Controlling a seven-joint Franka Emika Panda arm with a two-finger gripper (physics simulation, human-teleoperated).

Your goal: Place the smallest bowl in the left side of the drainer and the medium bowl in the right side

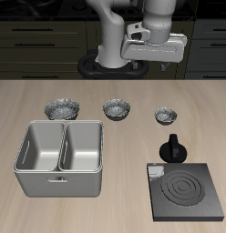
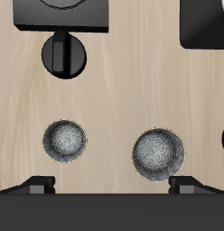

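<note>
Three bowls in a row on the desk; smallest bowl (image 1: pixel 166 116) sits ahead of the gripper (image 1: pixel 154 60) and off to one side, fingers spread apart, holding nothing, both drainer (image 1: pixel 60 185) sides unfilled.

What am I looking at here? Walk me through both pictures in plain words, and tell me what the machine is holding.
These are simulator renders of a robot arm at a wooden table. One picture looks at it from the front and above. The other comes from a camera on the arm's two-finger gripper, looking straight down.

Three shiny metal bowls stand in a row on the table: the largest bowl, the medium bowl and the smallest bowl. Nearer the front edge are the drainer, a grey tub with two empty compartments, a black stove plate and a small black object beside it.

The gripper hangs above the table, open, holding nothing. Its camera shows the two smaller bowls below.
</note>
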